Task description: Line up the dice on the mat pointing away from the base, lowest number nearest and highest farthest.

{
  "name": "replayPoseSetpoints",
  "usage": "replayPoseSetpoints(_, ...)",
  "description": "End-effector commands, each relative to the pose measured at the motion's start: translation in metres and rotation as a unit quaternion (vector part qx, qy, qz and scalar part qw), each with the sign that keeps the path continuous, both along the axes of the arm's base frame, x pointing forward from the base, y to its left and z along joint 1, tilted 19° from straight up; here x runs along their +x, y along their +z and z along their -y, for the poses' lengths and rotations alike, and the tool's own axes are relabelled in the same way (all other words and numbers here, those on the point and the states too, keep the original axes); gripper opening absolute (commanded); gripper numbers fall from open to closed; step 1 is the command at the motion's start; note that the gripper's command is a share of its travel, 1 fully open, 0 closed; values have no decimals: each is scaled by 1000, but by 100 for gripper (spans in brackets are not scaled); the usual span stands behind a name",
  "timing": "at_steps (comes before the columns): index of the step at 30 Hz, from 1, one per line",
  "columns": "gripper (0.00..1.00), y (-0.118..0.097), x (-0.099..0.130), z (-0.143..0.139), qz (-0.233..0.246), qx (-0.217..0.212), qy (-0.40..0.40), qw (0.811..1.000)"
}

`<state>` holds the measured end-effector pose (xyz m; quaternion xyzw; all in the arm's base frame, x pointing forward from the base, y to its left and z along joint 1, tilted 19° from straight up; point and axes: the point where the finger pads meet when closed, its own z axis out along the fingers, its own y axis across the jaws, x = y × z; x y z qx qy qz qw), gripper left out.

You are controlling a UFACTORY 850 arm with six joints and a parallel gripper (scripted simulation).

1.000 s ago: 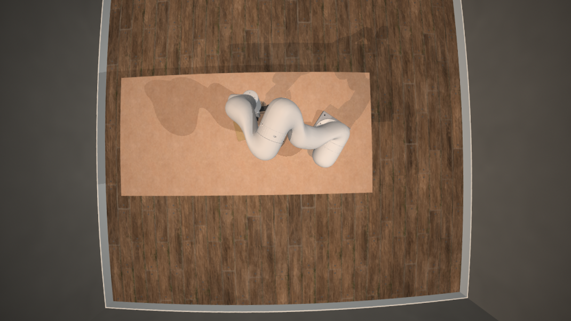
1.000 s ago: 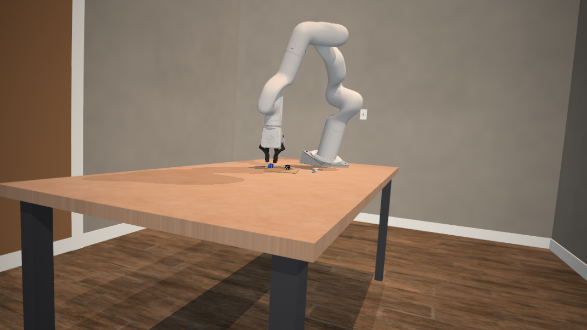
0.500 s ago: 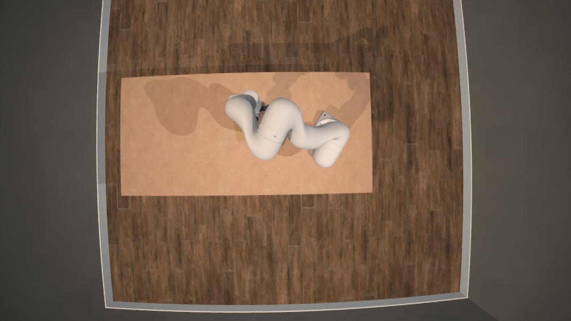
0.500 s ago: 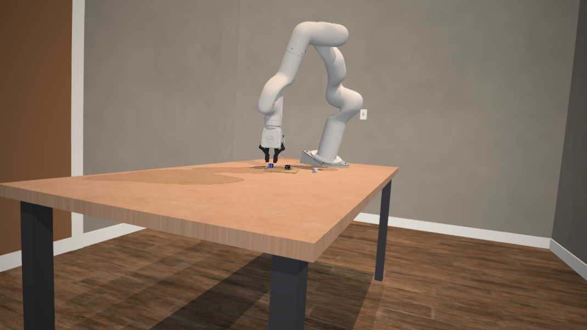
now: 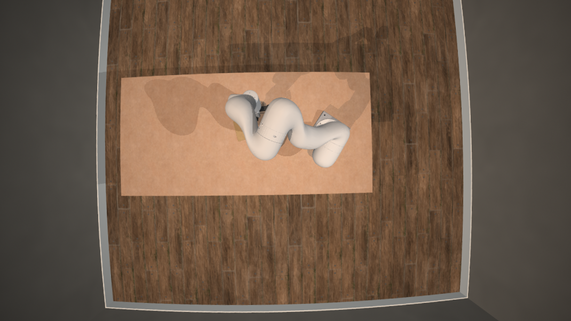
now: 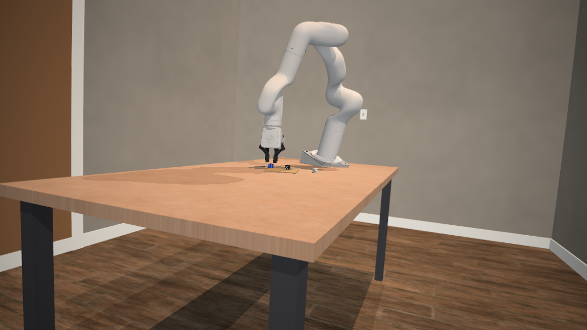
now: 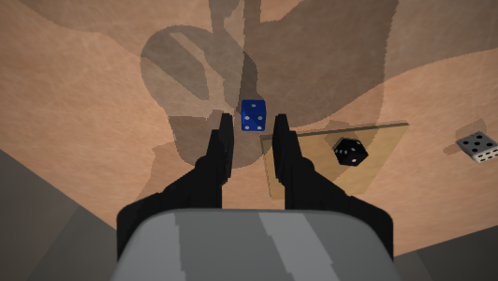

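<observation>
The black two-finger gripper [image 6: 271,161] [image 7: 253,127], partly open and empty, seems at picking step: descend toward blue cubic die [image 6: 270,165] [image 7: 253,115], at twelve o'clock in wrist view.

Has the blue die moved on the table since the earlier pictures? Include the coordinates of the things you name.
No. In the exterior view, the blue die [image 6: 270,165] [image 7: 253,115] shows no visible shift; it remains left of the black die [image 6: 287,167] [image 7: 351,152].
</observation>
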<state>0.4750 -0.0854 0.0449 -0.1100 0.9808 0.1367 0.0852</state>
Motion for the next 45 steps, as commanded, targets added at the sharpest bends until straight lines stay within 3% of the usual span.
replayPoseSetpoints(1, 36, 1, 1, 0, 1, 0, 0, 1000)
replayPoseSetpoints(27, 36, -21, 4, -6, 1, 0, 0, 1000)
replayPoseSetpoints(45, 36, -22, 4, -6, 1, 0, 0, 1000)
